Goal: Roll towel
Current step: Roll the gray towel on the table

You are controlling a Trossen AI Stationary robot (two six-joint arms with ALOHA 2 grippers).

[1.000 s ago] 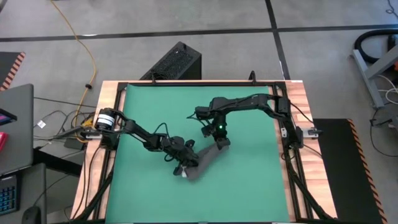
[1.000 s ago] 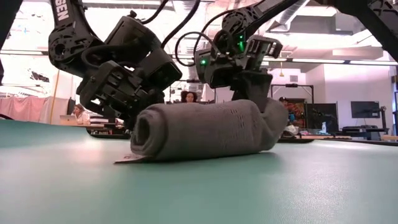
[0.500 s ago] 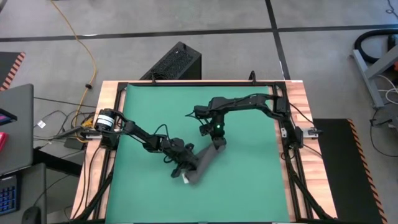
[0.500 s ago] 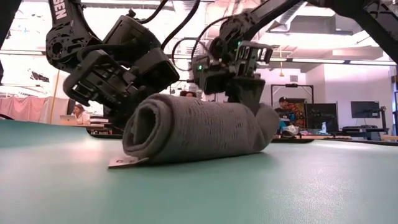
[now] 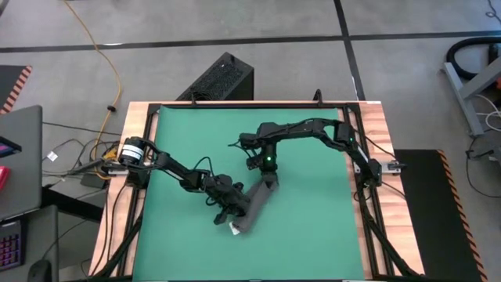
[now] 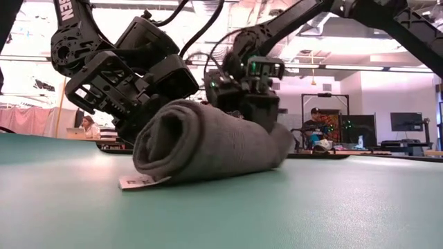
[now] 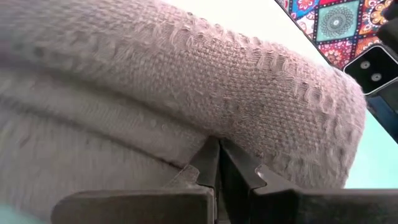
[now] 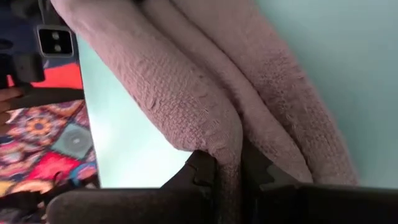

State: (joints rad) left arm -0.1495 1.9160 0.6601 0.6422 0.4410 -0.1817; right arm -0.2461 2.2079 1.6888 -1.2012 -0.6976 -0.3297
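Observation:
The dark grey towel (image 5: 250, 205) lies rolled up on the green mat (image 5: 313, 227), slanting from near-left to far-right. In the low view the towel (image 6: 208, 149) shows its spiral end, with the white tag (image 6: 138, 182) flat on the mat under it. My left gripper (image 5: 232, 210) is shut against the roll's near-left part. My right gripper (image 5: 271, 182) is shut on the roll's far-right end. My left gripper has its shut fingertips (image 7: 214, 155) pushed into the crease on the roll's side (image 7: 205, 127), slanting down from the table's left. Nothing shows between the fingers. The roll rests on the mat. My right gripper pinches a thick fold at the roll's far-right end (image 8: 227, 146) between its two fingers (image 8: 202, 168). The fingers slant down from the far side. That end stays low on the mat.
A black rail frame (image 5: 368, 188) and wooden edges border the mat, with free green mat on every side of the roll. A black box (image 5: 219, 78) stands on the floor beyond the far edge. In the low view, people sit in the room behind (image 6: 86, 126).
My right gripper has sunk and gone toward the table's left edge, carrying the roll's far-right end with it. The roll has turned about and lies steeper across the mat, its spiral end facing the near edge more. My left gripper has rolled slightly in place.

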